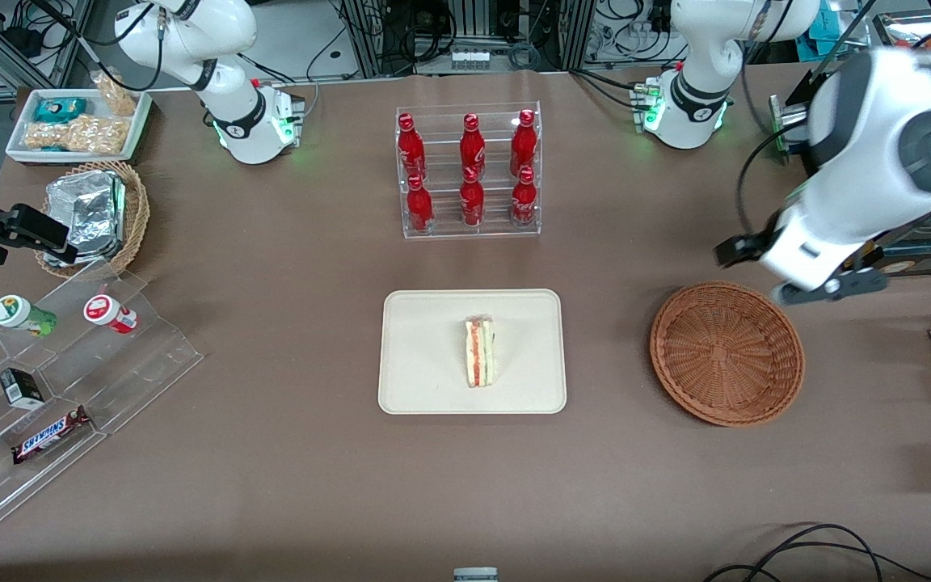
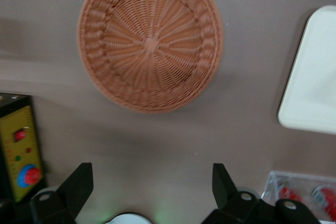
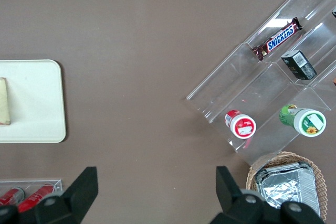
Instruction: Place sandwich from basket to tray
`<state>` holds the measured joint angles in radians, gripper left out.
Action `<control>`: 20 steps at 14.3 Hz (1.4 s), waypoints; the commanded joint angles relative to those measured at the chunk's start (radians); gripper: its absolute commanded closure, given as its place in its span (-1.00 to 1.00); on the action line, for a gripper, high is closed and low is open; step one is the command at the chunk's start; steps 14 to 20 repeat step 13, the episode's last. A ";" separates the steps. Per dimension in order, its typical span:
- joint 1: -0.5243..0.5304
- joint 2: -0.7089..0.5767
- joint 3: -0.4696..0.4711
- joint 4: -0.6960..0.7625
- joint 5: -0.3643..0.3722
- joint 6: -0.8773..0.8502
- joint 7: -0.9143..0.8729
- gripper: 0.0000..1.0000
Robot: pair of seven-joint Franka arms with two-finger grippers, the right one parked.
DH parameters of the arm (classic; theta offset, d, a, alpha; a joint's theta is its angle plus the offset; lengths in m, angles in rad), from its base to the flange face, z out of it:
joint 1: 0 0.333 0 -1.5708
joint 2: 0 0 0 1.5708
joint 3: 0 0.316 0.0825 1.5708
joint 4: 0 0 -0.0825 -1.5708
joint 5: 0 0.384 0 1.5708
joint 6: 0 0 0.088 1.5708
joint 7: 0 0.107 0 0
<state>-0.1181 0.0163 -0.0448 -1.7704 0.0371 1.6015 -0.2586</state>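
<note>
The sandwich [image 1: 480, 352], a white wedge with red and green layers, lies in the middle of the cream tray [image 1: 433, 323]. The edge of the sandwich also shows in the right wrist view [image 3: 4, 100], on the tray [image 3: 37, 98]. The reddish-brown basket [image 1: 726, 353] sits empty beside the tray, toward the working arm's end. My left gripper [image 1: 782, 271] hangs above the table just farther from the front camera than the basket. In the left wrist view the gripper [image 2: 152, 174] is open and empty, with the empty basket [image 2: 150, 40] and a tray corner [image 2: 315, 77] below.
A clear rack of red bottles [image 1: 469, 174] stands farther back than the tray. Toward the parked arm's end are a tan basket with foil packets [image 1: 98, 214], a clear stepped stand with snacks [image 1: 69, 356] and a white bin [image 1: 77, 121]. A yellow control box [image 2: 21, 150] lies near the gripper.
</note>
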 commanded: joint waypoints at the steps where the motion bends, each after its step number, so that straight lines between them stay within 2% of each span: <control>1: 0.018 -0.064 -0.010 -0.031 0.032 -0.012 0.074 -1.00; 4: 0.121 -0.061 -0.072 -0.006 0.021 0.001 0.160 -1.00; 9: 0.126 -0.042 -0.069 0.023 0.007 0.116 0.177 -1.00; 10: 0.127 -0.036 -0.067 0.028 -0.023 0.138 0.177 -1.00; 12: 0.127 -0.032 -0.058 0.051 -0.045 0.135 0.180 -1.00; 20: 0.126 -0.032 -0.055 0.054 -0.046 0.130 0.179 -1.00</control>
